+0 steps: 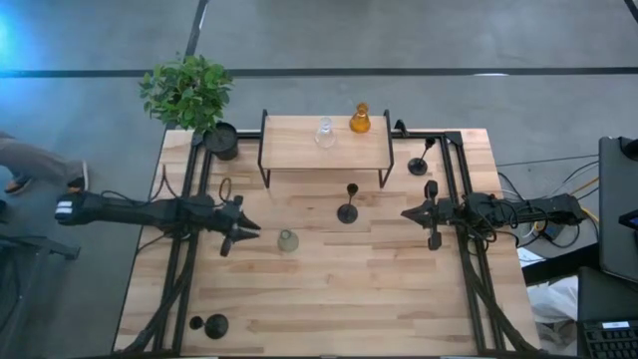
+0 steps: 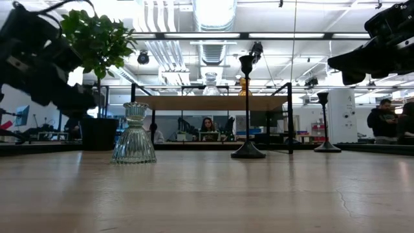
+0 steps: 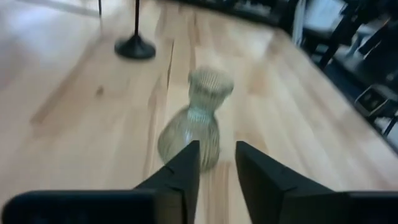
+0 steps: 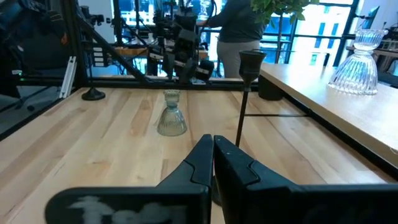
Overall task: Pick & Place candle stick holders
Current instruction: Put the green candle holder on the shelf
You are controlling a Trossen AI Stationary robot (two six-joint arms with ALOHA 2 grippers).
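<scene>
An olive-green glass candle stick holder (image 1: 288,240) stands upright on its base on the table, just ahead of my left gripper (image 3: 217,163), which is open and touches nothing. The holder (image 3: 194,121) shows beyond the fingertips. A slim black holder (image 1: 348,204) stands on its disc base at mid-table. A second black one (image 1: 419,163) stands by the shelf's right leg. A third (image 1: 209,324) stands at the near left corner. A clear glass holder (image 1: 325,133) and an amber one (image 1: 360,120) stand on the wooden shelf (image 1: 299,150). My right gripper (image 1: 407,213) is shut and holds nothing at the right.
A potted plant in a black pot (image 1: 221,141) stands at the far left corner beside the shelf. Black frame rails (image 1: 184,269) run along both table sides. Bare wood lies near the front edge (image 1: 349,319). People sit in the room beyond (image 2: 208,126).
</scene>
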